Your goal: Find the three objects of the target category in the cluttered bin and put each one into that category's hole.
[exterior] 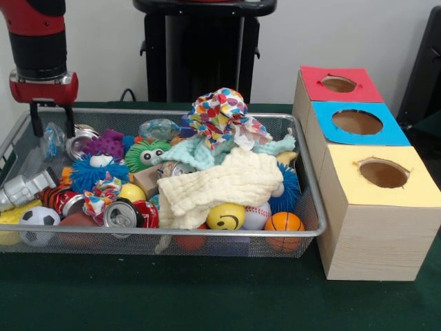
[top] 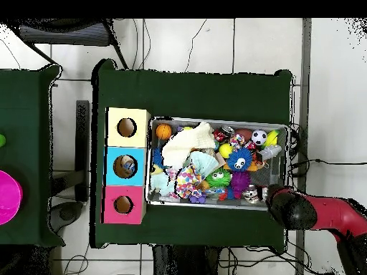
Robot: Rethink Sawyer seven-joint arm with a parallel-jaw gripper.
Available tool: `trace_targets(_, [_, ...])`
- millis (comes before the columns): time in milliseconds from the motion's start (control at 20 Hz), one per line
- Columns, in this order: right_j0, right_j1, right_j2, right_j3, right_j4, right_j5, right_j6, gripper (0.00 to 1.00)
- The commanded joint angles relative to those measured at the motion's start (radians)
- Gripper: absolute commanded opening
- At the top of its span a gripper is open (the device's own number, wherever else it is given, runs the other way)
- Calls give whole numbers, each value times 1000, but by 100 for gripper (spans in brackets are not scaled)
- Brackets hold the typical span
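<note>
A wire mesh bin (exterior: pixel 131 110) (top: pixel 215 120) is piled with mixed items. Balls lie along its front: a soccer ball (exterior: pixel 38 218), a yellow smiley ball (exterior: pixel 225 216), a baseball (exterior: pixel 257 215) and a basketball (exterior: pixel 284 222). Crushed cans (exterior: pixel 127 214) sit at the front left, and a silver can (exterior: pixel 79 141) at the back left. A cream cloth (exterior: pixel 220 183) and a polka-dot cloth (exterior: pixel 219 110) cover the middle. My gripper (exterior: pixel 52 124) hangs open over the bin's back left corner, holding nothing, just left of the silver can. In the overhead view the arm (top: pixel 308 211) hides it.
Beside the bin stands a wooden box with a red hole (exterior: pixel 338 84), a blue hole (exterior: pixel 357 122) and a yellow hole (exterior: pixel 383 173). Fuzzy green (exterior: pixel 145 155), blue (exterior: pixel 96 169) and purple (exterior: pixel 107 143) toys lie in the bin's left half.
</note>
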Motion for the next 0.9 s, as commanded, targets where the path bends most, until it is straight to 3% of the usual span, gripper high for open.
trace_targets(50, [-2,3,21,-62,-67,120,-328,100])
trace_targets(900, [-24,99,-35,-67,-132,129,-353,100])
